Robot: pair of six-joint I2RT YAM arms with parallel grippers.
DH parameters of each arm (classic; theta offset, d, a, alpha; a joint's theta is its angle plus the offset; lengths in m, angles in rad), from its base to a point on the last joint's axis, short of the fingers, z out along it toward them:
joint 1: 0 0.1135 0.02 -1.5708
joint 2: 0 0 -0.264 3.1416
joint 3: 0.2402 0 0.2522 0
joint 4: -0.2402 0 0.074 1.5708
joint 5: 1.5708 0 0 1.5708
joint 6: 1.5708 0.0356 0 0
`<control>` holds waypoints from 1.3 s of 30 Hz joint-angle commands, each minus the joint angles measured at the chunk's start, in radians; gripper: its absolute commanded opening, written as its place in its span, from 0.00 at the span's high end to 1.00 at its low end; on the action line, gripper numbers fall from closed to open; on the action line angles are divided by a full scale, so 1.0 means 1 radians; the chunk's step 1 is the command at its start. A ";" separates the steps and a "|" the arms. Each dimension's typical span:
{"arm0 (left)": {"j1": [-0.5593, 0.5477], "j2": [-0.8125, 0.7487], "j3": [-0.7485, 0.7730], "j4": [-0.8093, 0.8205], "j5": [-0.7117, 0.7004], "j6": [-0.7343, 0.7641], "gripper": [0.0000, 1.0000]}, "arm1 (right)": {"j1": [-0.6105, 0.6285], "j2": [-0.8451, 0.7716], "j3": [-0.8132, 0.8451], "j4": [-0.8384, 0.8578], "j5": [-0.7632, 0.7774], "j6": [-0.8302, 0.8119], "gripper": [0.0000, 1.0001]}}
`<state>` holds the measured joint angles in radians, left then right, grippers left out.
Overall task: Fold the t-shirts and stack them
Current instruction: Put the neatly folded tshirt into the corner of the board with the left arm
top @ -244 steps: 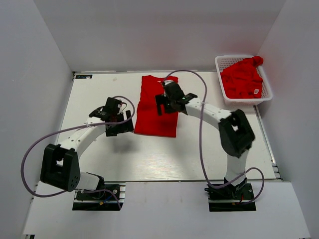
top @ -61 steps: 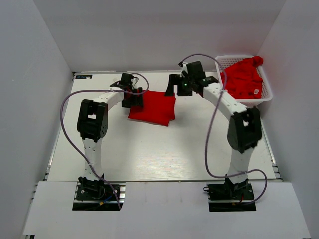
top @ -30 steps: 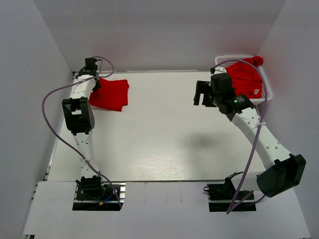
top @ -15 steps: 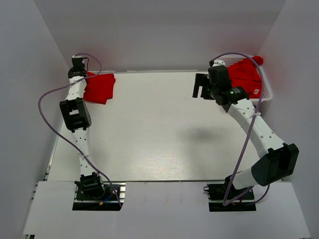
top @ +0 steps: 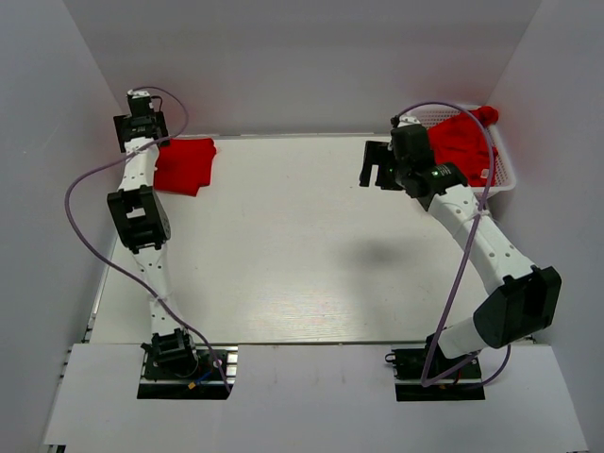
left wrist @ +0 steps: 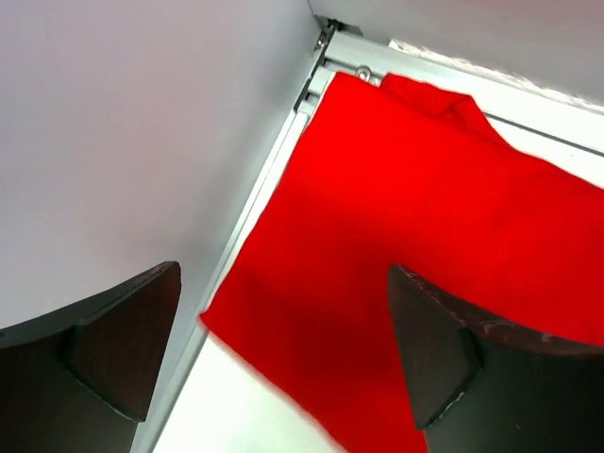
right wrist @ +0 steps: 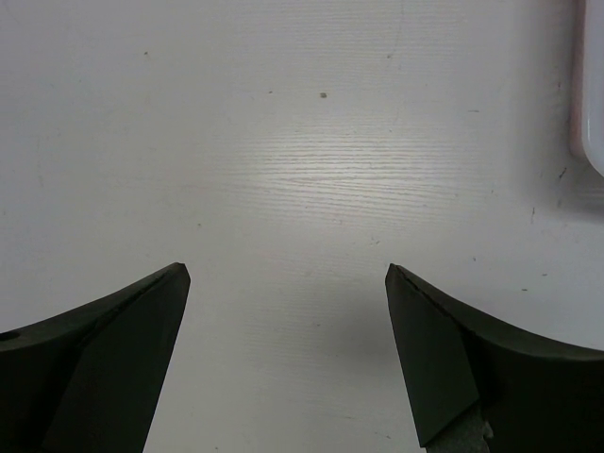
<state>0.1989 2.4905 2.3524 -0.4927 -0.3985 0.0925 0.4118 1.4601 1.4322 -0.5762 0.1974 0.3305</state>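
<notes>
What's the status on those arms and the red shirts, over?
Left fingers open above folded shirt, far-left corner. Right fingers open, empty, near basket. More shirts heaped inside. Nothing in the way.

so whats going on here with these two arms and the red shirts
It's a fold-and-stack job. One folded t-shirt lies at the far left corner of the table, with the left gripper open just above it, not holding it. The right gripper is open over bare table beside the white basket, which holds more red shirts, crumpled.
</notes>
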 commanded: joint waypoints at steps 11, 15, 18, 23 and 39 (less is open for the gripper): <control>-0.182 -0.574 -0.489 -0.185 0.168 -0.315 0.00 | -0.002 -0.236 -0.157 0.016 -0.084 0.070 0.10; -0.308 -0.851 -0.761 -0.135 0.254 -0.514 0.00 | -0.004 -0.329 -0.283 0.021 -0.084 0.107 0.10; -0.433 -1.007 -0.941 -0.093 0.264 -0.593 0.00 | -0.005 -0.385 -0.357 0.012 -0.078 0.122 0.10; -0.694 -1.107 -1.044 -0.326 0.057 -0.703 0.00 | -0.004 -0.461 -0.499 0.029 -0.127 0.168 0.10; -1.083 -1.268 -1.183 -0.356 -0.148 -0.777 0.00 | -0.002 -0.635 -0.645 0.076 -0.059 0.170 0.10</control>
<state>-0.8776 1.3418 1.1782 -0.8955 -0.4866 -0.6979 0.4118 0.8337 0.7868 -0.5495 0.1284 0.5060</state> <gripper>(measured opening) 0.997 0.905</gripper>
